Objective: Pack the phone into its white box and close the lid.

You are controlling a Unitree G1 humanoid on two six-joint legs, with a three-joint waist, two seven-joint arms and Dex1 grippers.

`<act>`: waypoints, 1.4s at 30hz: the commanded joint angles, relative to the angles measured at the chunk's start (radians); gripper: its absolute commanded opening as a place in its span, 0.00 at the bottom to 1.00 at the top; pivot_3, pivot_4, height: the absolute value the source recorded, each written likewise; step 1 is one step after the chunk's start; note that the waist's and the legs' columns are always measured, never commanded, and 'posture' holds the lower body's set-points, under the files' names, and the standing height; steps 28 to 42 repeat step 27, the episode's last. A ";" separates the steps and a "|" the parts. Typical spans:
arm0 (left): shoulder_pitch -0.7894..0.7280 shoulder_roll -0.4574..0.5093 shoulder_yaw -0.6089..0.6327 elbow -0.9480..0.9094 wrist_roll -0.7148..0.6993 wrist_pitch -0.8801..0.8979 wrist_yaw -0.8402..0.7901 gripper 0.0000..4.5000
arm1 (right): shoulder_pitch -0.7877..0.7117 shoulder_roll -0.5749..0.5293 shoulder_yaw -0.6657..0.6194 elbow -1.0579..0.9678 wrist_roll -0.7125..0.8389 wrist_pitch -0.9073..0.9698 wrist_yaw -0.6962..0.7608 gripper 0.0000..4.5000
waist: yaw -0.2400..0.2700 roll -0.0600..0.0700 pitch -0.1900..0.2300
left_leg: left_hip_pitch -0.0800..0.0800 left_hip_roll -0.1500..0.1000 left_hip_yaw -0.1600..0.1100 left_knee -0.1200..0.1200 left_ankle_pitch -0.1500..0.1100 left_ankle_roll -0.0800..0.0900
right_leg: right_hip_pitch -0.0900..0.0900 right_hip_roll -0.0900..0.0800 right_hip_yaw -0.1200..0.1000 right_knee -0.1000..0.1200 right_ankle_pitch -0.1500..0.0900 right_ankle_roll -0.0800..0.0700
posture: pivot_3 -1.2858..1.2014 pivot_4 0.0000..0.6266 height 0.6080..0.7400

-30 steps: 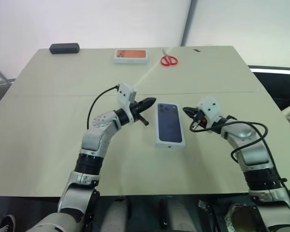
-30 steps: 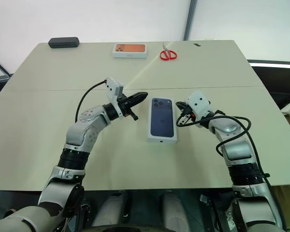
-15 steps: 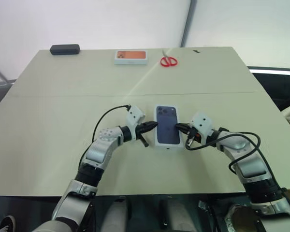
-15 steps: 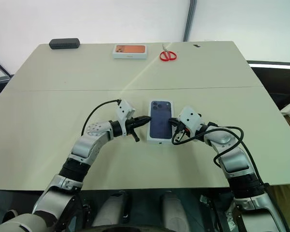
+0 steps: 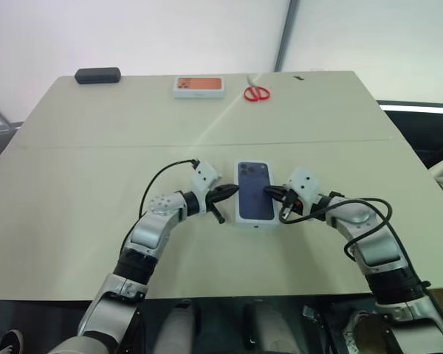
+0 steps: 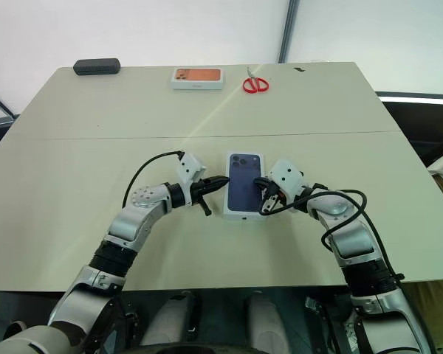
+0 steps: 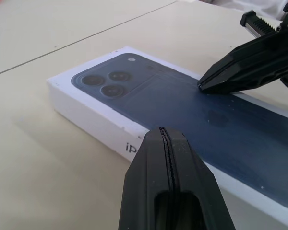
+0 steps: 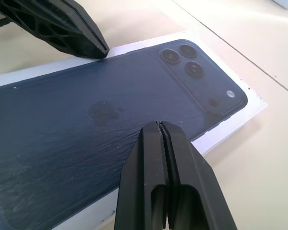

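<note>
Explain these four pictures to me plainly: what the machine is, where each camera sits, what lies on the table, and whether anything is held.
This is a two-armed humanoid robot. Two pictures look down from its head; the other two come from a camera on each wrist. On the table lies a closed white phone box, its lid printed with a dark blue phone. The left hand and right hand are both shut, their tips at the lid's opposite long edges; neither holds anything. Farther back lie red scissors, an orange-topped box and a dark case.

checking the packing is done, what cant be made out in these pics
- The phone: whether it is inside; the lid covers the white box in every view.
- Lid fully seated: its near end is cut off in the left wrist view.
- Print on the lid's side: hidden behind the left pincer.
</note>
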 commanded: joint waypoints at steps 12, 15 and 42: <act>0.120 0.298 0.218 -0.102 -0.042 -0.081 -0.069 1.00 | 0.079 -0.088 -0.166 -0.125 0.202 0.001 0.133 0.99 | 0.000 0.000 0.000 | -0.001 0.001 0.000 -0.001 0.000 0.000 | -0.002 -0.001 0.000 0.000 0.000 0.000 | 0.52 0.24 1.00; 0.210 0.351 0.284 -0.172 -0.100 -0.086 -0.107 1.00 | 0.132 -0.132 -0.214 -0.152 0.221 -0.049 0.178 0.99 | 0.001 0.000 0.000 | -0.002 0.001 0.000 -0.001 0.000 0.000 | -0.002 -0.002 0.000 -0.001 0.000 0.000 | 0.52 0.24 1.00; 0.409 0.483 0.433 -0.158 -0.134 -0.123 -0.159 1.00 | 0.256 -0.208 -0.292 -0.144 0.246 -0.100 0.237 0.99 | 0.002 0.001 0.001 | -0.001 0.005 0.000 -0.001 -0.001 0.001 | -0.002 -0.002 0.000 -0.002 -0.001 -0.003 | 0.52 0.24 1.00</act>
